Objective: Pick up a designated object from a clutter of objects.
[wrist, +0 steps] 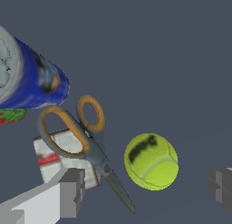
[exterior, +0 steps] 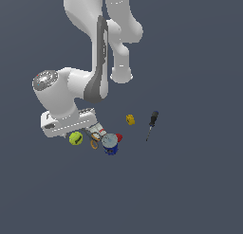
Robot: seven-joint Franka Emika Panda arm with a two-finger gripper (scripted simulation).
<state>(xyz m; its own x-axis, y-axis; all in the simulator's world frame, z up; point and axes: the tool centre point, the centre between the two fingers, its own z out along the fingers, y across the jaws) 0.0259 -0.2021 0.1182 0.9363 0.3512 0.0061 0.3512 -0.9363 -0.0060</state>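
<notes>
Now my gripper (wrist: 147, 193) hangs spread wide and empty, the ball (wrist: 151, 161) between my fingers (wrist: 68, 191), just beside the scissors (wrist: 86, 137). I'd centre on it and descend straight, so no blade gets pinched. Count: one ball, one can (wrist: 31, 78), one scissors, one box (wrist: 61, 157), one block (exterior: 130, 119), one screwdriver (exterior: 152, 124).

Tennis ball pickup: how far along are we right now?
Done: the arm is down over the clutter, and in the wrist view the yellow-green ball sits between the two fingers of the open claw. In hand: lining up; neither finger touches the ball. The scissors lie close beside it, over the white box. Left: lower, close on the ball, lift it.
</notes>
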